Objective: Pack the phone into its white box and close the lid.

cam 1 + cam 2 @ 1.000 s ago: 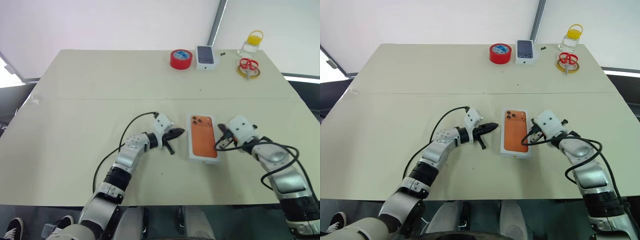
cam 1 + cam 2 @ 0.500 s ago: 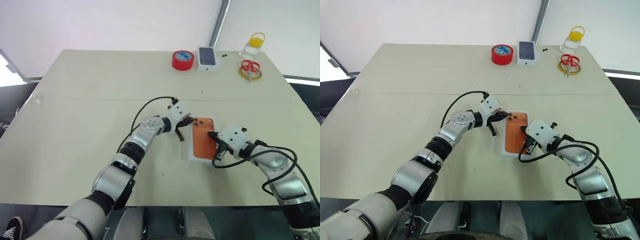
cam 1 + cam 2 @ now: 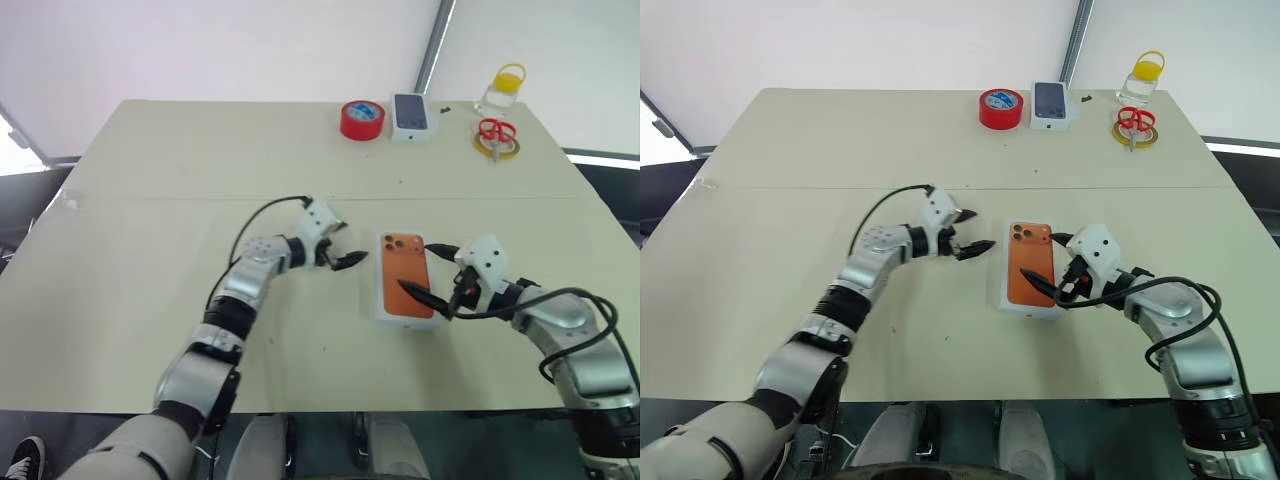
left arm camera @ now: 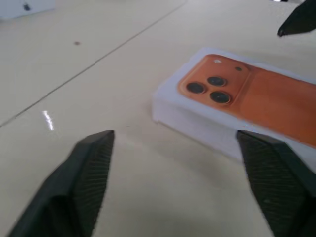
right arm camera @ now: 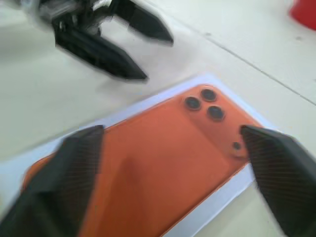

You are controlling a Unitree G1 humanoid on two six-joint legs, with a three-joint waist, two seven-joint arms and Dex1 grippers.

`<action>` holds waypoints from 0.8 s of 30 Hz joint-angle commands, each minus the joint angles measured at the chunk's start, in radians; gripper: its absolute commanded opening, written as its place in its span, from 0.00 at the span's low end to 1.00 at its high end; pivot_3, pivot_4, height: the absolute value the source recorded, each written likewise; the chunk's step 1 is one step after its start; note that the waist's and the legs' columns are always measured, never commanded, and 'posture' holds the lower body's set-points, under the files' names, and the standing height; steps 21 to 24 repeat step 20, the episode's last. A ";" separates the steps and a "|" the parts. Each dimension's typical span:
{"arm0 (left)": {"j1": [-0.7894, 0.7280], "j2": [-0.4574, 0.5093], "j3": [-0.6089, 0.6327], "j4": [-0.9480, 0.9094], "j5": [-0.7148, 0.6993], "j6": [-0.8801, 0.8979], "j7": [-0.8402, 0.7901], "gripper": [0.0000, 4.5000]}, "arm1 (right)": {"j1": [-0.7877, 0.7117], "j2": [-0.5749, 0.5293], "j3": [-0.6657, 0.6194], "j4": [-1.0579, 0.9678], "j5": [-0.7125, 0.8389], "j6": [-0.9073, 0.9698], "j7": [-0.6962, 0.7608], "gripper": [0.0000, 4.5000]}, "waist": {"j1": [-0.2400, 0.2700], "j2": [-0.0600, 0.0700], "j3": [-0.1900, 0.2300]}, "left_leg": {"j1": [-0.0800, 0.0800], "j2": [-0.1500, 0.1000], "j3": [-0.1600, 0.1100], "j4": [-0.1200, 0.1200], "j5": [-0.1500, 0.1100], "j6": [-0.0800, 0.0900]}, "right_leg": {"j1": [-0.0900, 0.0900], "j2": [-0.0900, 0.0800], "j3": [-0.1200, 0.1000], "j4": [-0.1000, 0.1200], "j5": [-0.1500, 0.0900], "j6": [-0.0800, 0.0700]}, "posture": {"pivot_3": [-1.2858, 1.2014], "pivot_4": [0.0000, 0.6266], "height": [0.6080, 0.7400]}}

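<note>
Orange phone in white box | both pincers spread

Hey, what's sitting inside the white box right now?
The orange phone lies back-up inside the white box, camera cluster toward the far end. It covers the box floor, so anything beneath it is hidden.

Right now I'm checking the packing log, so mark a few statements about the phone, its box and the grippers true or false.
1. The phone lies back-up in the white box. True.
2. The left gripper is clamped on the phone. False: it is open, beside the box.
3. The right gripper is open at the phone's side. True.
4. The red tape roll sits on the phone. False: it is at the table's far edge.
</note>
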 commanded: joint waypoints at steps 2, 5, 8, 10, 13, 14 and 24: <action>0.092 0.098 0.064 -0.248 -0.041 0.082 0.008 0.99 | -0.024 -0.017 -0.027 0.009 0.022 -0.047 0.044 1.00 | -0.001 0.001 0.000 | 0.000 0.000 0.001 0.000 0.000 0.000 | 0.000 0.000 0.000 0.000 0.000 0.000 | 0.52 0.24 1.00; 0.180 0.164 0.103 -0.376 -0.063 0.128 0.015 0.99 | -0.057 -0.027 -0.052 0.057 0.018 -0.067 0.047 1.00 | 0.003 0.001 0.000 | 0.000 0.000 0.001 0.001 0.001 -0.001 | 0.001 -0.001 0.001 -0.001 0.000 -0.001 | 0.52 0.24 1.00; 0.299 0.239 0.170 -0.490 -0.134 0.152 -0.027 0.99 | -0.062 -0.057 -0.065 0.118 0.007 -0.106 0.085 1.00 | -0.001 0.001 0.000 | 0.001 -0.001 0.001 0.001 0.001 -0.001 | 0.001 -0.001 0.001 -0.001 -0.001 -0.002 | 0.52 0.24 1.00; 0.380 0.286 0.226 -0.547 -0.190 0.162 -0.051 0.99 | -0.059 -0.076 -0.071 0.159 -0.011 -0.143 0.101 1.00 | 0.000 0.001 0.000 | 0.000 0.000 0.001 0.000 0.001 -0.001 | 0.000 -0.001 0.001 0.000 -0.001 -0.002 | 0.52 0.24 1.00; 0.493 0.349 0.281 -0.591 -0.201 0.154 -0.047 0.99 | -0.054 -0.103 -0.089 0.214 -0.006 -0.168 0.136 1.00 | 0.000 0.002 0.001 | 0.000 0.000 0.001 0.000 0.001 -0.001 | 0.000 -0.001 0.001 0.000 -0.002 -0.004 | 0.52 0.24 1.00; 0.517 0.362 0.290 -0.597 -0.203 0.148 -0.045 0.99 | -0.053 -0.109 -0.092 0.229 -0.006 -0.179 0.145 1.00 | 0.001 0.002 0.001 | 0.000 0.000 0.001 0.000 0.001 -0.001 | 0.000 -0.001 0.001 0.000 -0.002 -0.004 | 0.52 0.24 1.00; 0.582 0.387 0.381 -0.579 -0.264 0.128 -0.038 0.99 | -0.071 -0.136 -0.103 0.306 -0.010 -0.230 0.177 1.00 | 0.001 0.002 0.001 | 0.001 -0.001 0.002 0.001 0.001 -0.002 | 0.000 -0.002 0.001 0.000 -0.002 -0.004 | 0.52 0.24 1.00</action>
